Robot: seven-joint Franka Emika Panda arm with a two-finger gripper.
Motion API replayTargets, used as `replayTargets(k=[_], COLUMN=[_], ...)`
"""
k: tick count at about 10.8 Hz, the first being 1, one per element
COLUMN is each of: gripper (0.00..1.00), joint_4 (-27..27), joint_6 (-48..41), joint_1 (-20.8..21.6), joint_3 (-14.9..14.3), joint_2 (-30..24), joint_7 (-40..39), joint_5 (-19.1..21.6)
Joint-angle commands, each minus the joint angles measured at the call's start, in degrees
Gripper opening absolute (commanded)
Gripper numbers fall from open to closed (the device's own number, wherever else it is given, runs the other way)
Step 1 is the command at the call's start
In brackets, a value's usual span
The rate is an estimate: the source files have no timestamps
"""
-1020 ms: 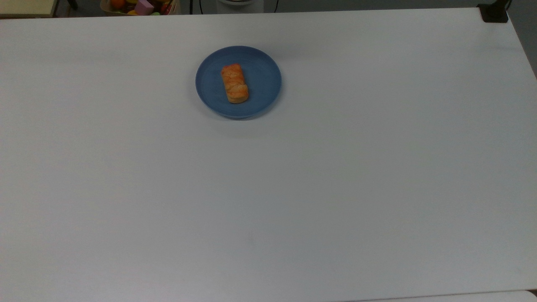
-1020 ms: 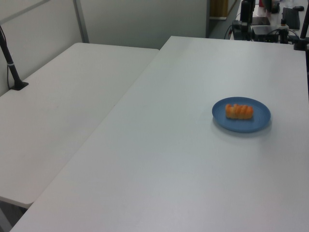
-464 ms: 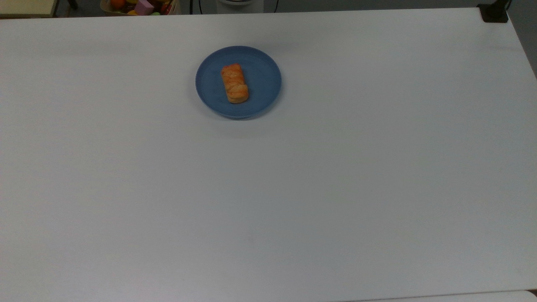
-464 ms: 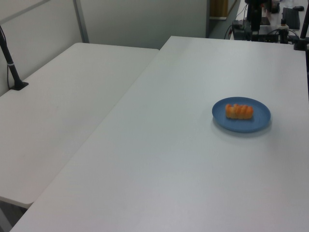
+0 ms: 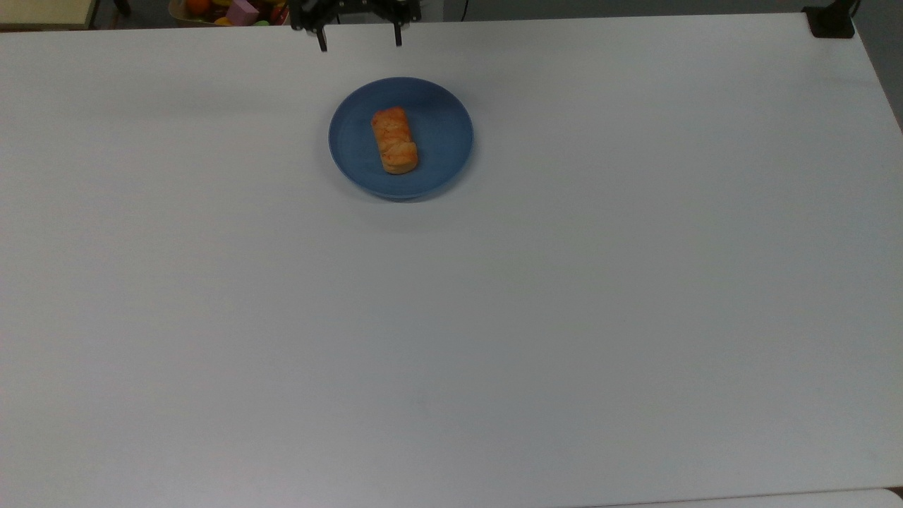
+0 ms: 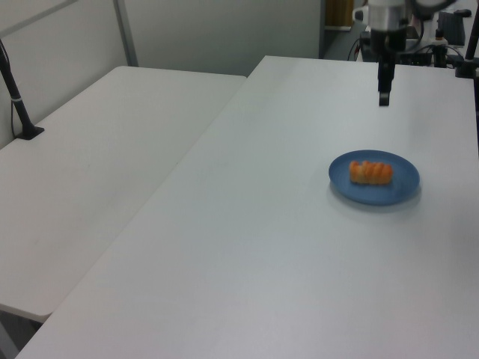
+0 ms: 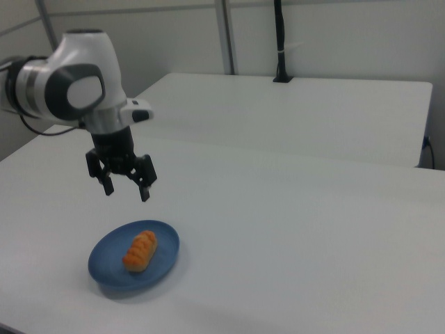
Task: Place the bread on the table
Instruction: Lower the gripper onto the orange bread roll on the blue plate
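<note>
Currently bread (image 5: 394,140) lies on blue plate (image 5: 443,152); gripper (image 7: 126,191) above, fingers (image 7: 145,193) apart, empty.

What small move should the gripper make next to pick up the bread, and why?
Probably move the gripper over the bread, then lower it. The gripper is open and hangs in the air above the table, beyond the rim of the blue plate, so it is not yet above the bread, which lies untouched on the plate.

the gripper (image 5: 360,44) has come into sight, fingers spread, above the table's (image 5: 564,282) far edge.
</note>
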Motion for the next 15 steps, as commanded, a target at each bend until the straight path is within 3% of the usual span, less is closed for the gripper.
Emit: replayTargets(k=[1,5,11,13,15], gripper=[1.0,1.0,0.99,0.86,0.64], joint_4=[-8.93,-13.16,-13.43,-13.43,-13.43], joint_6=[11.18,20.42,25.63,25.64,25.55], joint_1=[1.12,2.52,3.05,3.05,3.05], joint_3=[-0.39,-0.13,-0.13,-0.13,-0.13], joint_2=[0.17,4.74,11.6,12.3,12.31], joint_7=[1.27,1.27,1.27,1.27,1.27], joint_5=[0.78,0.7,0.61,0.61,0.61])
